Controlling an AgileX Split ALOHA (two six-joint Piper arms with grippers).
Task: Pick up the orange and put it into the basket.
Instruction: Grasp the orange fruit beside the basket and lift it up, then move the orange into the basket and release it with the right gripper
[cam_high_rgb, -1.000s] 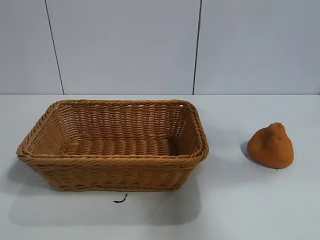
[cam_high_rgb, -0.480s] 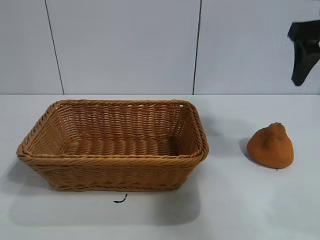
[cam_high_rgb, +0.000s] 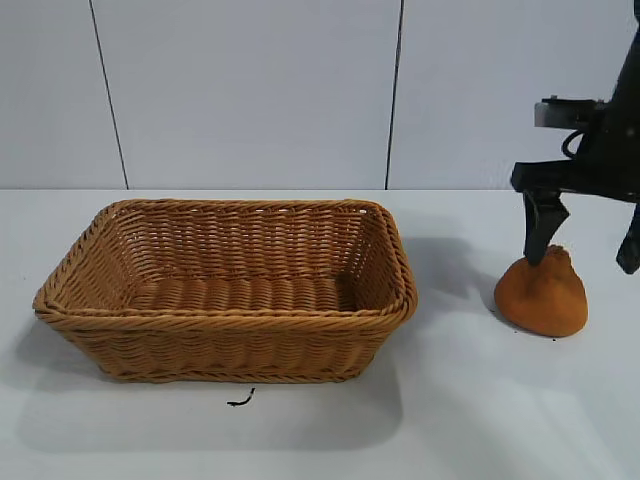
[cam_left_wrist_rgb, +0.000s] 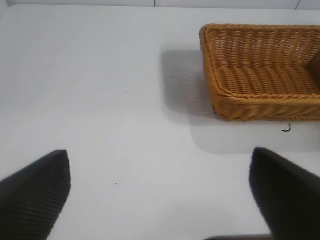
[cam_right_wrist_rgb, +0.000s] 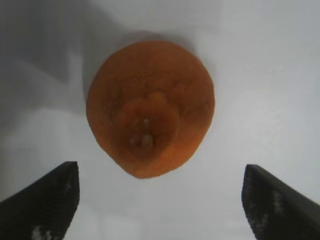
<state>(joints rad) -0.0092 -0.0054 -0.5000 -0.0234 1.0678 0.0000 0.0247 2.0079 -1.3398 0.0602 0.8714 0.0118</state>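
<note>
The orange (cam_high_rgb: 545, 295), lumpy and orange-brown with its knobby top up, sits on the white table at the right. It also shows from above in the right wrist view (cam_right_wrist_rgb: 150, 107). My right gripper (cam_high_rgb: 585, 245) hangs open just above it, its fingers spread wide to either side of the knobby top; in the right wrist view the gripper (cam_right_wrist_rgb: 160, 190) holds nothing. The basket (cam_high_rgb: 230, 320), tan woven wicker and empty, stands at the left centre. My left gripper (cam_left_wrist_rgb: 160, 172) is open over bare table, apart from the basket (cam_left_wrist_rgb: 260, 100), and is out of the exterior view.
A small dark scrap (cam_high_rgb: 241, 400) lies on the table just in front of the basket. A grey panelled wall (cam_high_rgb: 250, 90) stands behind the table. Bare table lies between the basket and the orange.
My right arm has come into view from the upper right and dropped down over the orange. The orange and basket have not moved.
</note>
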